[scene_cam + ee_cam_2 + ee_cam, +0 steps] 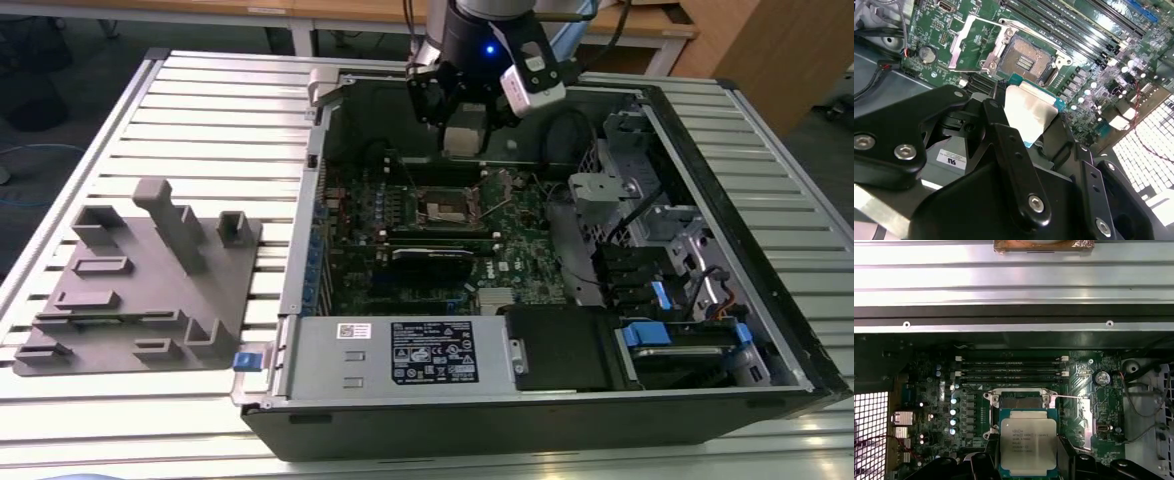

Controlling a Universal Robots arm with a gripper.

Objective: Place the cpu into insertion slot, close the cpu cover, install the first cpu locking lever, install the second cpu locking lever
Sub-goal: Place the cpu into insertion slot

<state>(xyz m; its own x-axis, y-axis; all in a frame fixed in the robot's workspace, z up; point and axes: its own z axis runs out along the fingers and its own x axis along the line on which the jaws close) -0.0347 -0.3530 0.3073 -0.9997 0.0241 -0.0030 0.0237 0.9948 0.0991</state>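
Computer case (534, 432): cpu (1030, 112) above insertion slot (1026, 61)

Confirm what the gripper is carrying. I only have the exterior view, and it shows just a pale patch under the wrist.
Observer: It's the cpu, held by its edges in the gripper, with its silvery top facing the first wrist camera.
Operator: Is the insertion slot free?
Observer: Yes. In the second wrist view the insertion slot is bare, with nothing seated in it.
Operator: And the cpu cover?
Observer: The cpu cover is swung open, off to one side of the slot.
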